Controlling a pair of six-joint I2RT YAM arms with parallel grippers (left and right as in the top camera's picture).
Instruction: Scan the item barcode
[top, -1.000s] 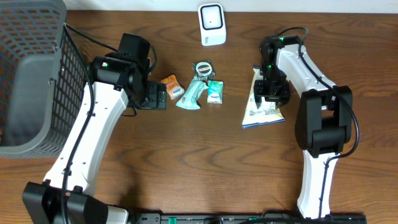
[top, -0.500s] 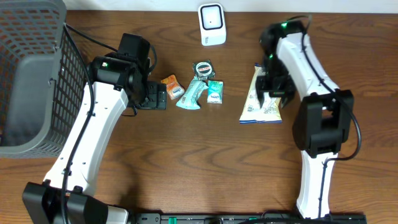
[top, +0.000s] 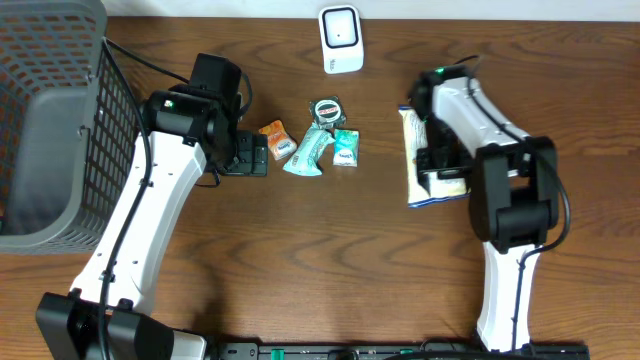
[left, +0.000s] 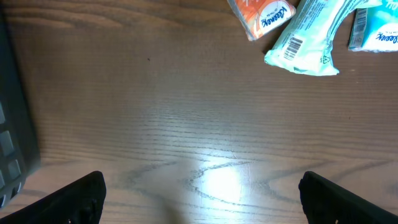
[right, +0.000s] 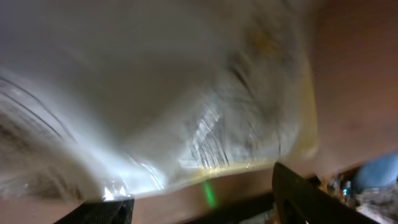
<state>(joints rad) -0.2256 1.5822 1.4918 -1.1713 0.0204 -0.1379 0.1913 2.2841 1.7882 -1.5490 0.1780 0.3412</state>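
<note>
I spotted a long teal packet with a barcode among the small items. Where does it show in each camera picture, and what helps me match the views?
Overhead: the teal packet lies slanted near the middle of the picture, a little above centre.
Left wrist: the same packet is at the top right, with its barcode facing the camera.
Right wrist: not in it.
Shared landmark: the orange packet, just left of it in the overhead and left wrist views.
</note>
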